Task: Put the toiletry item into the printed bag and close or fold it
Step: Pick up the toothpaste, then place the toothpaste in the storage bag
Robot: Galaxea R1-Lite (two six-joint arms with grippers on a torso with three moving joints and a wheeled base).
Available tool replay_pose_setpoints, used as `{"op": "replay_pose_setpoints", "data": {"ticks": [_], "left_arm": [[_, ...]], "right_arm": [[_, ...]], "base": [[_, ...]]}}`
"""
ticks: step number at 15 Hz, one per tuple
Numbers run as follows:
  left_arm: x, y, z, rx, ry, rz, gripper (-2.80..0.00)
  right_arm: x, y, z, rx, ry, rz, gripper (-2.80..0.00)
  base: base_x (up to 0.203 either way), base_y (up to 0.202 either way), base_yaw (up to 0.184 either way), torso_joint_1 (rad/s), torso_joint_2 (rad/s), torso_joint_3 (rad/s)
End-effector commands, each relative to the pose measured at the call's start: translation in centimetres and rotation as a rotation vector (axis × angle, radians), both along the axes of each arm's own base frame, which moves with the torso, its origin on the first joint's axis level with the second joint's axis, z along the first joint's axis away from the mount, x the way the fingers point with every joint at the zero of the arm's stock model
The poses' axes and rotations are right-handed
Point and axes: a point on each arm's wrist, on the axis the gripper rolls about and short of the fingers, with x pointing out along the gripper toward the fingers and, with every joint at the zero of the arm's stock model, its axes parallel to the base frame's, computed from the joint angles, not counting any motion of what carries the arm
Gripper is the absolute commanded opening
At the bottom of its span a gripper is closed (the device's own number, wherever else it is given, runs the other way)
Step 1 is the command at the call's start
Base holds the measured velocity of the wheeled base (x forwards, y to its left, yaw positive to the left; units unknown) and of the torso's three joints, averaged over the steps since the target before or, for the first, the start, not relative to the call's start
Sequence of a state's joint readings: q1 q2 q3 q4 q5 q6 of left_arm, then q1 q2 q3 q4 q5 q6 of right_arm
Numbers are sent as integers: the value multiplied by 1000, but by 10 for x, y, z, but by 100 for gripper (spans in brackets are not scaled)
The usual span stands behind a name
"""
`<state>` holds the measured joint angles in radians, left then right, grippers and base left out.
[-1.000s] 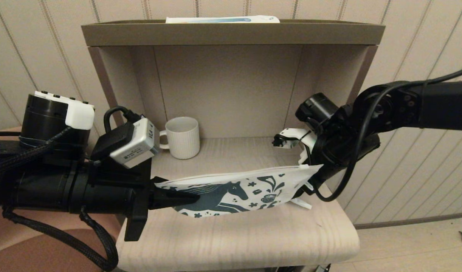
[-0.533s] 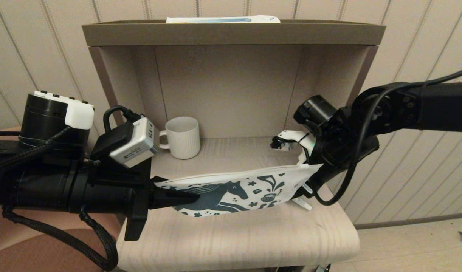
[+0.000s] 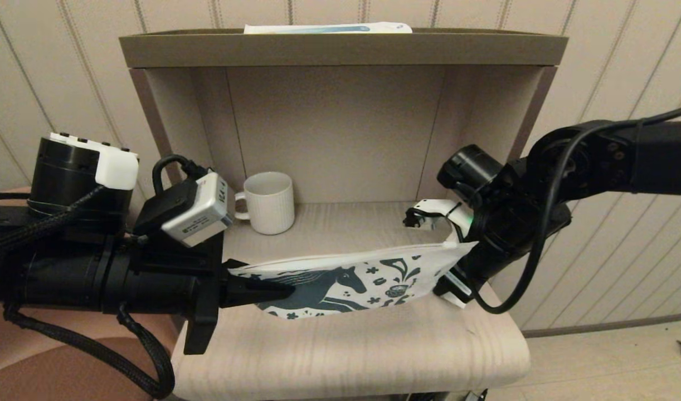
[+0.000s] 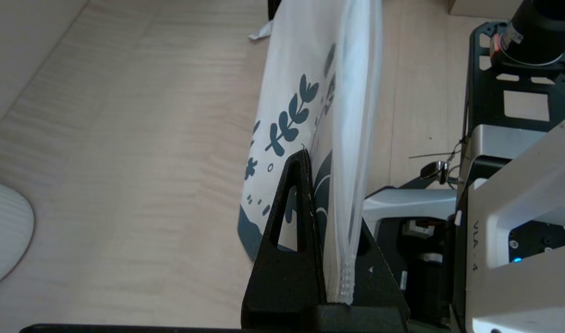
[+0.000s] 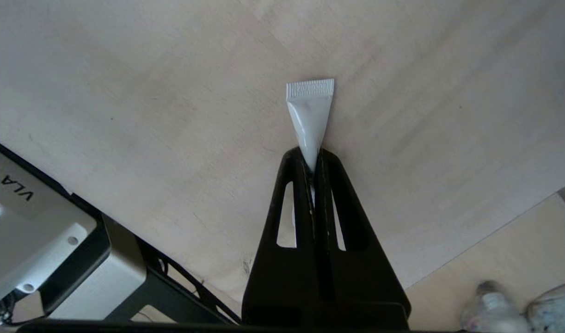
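Light, squashy toiletry item [image 5: 310,120] pinched around its middle by right gripper [image 5: 313,169]; floppy printed bag [image 3: 346,278] clamped at edge by left gripper [image 4: 331,231]

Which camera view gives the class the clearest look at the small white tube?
The right wrist view: the small white tube fills the middle, its middle pinched in the right gripper, crimped end out. The head view shows only a sliver beneath the printed bag; the left wrist view, just a small bit beside the bag.
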<state>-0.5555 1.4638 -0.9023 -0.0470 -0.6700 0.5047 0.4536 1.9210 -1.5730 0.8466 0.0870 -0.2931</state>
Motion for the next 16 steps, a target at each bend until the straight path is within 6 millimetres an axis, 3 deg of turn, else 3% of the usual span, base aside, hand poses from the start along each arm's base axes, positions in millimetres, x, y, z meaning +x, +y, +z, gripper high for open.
{"op": "replay_pose_setpoints", "data": {"ticks": [1, 4, 7, 12, 16], "left_arm": [[0, 0, 0, -2, -3, -5, -280], [0, 0, 0, 0, -1, -5, -280], [1, -1, -2, 5, 7, -5, -280], [3, -4, -17, 48, 11, -32, -280], [6, -21, -26, 111, -14, -70, -280]], "right_arm": [[-2, -1, 4, 5, -8, 2, -280], [-7, -6, 16, 24, -43, -9, -280], [-18, -16, 41, 61, -119, -27, -280], [-55, -37, 97, 146, -299, -41, -280], [-85, -46, 132, 211, -426, -22, -280]], "base": [[0, 0, 0, 0, 0, 0], [0, 0, 0, 0, 0, 0], [0, 0, 0, 0, 0, 0], [0, 0, 0, 0, 0, 0], [0, 0, 0, 0, 0, 0]]}}
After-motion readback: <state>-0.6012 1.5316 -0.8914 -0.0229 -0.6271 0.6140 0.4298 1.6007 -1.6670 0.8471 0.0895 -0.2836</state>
